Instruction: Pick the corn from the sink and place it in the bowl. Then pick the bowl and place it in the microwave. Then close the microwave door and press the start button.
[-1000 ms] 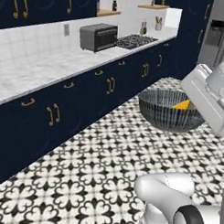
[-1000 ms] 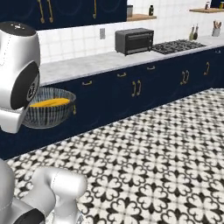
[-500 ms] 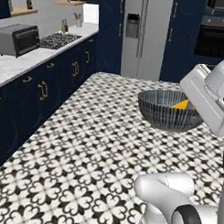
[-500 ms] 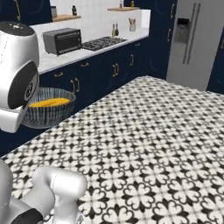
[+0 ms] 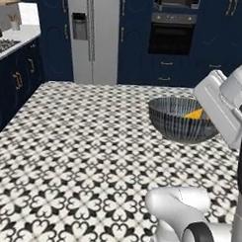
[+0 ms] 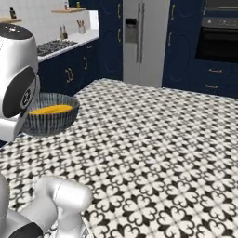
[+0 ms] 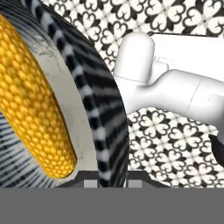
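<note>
the bowl (image 5: 182,121) rides in the air at the end of the arm, with the corn (image 5: 195,114) lying inside it, so the step in hand looks like carrying the load to the microwave; a dark built-in unit (image 5: 173,32) sits in the far cabinets ahead, too small to say which appliance it is

to do this well, keep the wrist level so the cob does not roll over the rim, keep the grip on the rim firm while the base drives, and bring the bowl in low and straight only once an open cavity is in front of the hand

in the hand view the bowl's striped wall (image 7: 98,113) runs down into the gripper (image 7: 105,180) at the bottom edge, so the gripper appears clamped on the rim, its tips on either side of the wall

the corn (image 7: 33,105) lies just beside the tips, inside the wall, resting on the pale speckled inner surface; it is a bright yellow-orange tapered cob with fine kernels

the bowl's outside is dark blue-grey with pale radial stripes
</note>
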Motion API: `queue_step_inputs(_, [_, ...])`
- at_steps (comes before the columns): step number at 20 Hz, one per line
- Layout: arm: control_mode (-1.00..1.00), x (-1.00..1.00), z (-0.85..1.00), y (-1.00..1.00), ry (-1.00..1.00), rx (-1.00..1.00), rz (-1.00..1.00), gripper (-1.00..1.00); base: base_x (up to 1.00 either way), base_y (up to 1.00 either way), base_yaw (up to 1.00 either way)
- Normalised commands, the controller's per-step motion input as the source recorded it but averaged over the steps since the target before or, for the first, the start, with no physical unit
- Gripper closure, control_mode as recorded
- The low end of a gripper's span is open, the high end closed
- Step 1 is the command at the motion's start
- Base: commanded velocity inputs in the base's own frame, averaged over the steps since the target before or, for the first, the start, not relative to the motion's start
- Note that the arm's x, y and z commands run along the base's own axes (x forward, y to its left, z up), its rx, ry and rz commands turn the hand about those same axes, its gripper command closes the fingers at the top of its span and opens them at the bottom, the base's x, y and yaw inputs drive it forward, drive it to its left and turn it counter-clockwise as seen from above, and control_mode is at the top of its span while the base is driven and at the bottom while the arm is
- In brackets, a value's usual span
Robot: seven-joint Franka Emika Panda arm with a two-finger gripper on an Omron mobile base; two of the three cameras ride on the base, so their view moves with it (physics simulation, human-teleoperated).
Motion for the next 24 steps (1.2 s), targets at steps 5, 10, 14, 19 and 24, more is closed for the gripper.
queue_step_inputs(5, [1.00,0.00,0.00,0.00,0.00,0.00,0.00,1.00,0.67,-1.00,-0.17])
queue_step_inputs(10, [1.00,0.00,0.00,0.00,0.00,0.00,0.00,1.00,0.61,-0.94,-0.43])
queue_step_inputs(14, [1.00,0.00,0.00,0.00,0.00,0.00,0.00,1.00,0.79,-0.60,-0.45])
queue_step_inputs(19, [1.00,0.00,0.00,0.00,0.00,0.00,0.00,1.00,1.00,-0.17,-0.09])
queue_step_inputs(24, [1.00,0.00,0.00,0.00,0.00,0.00,0.00,1.00,1.00,-0.28,0.00])
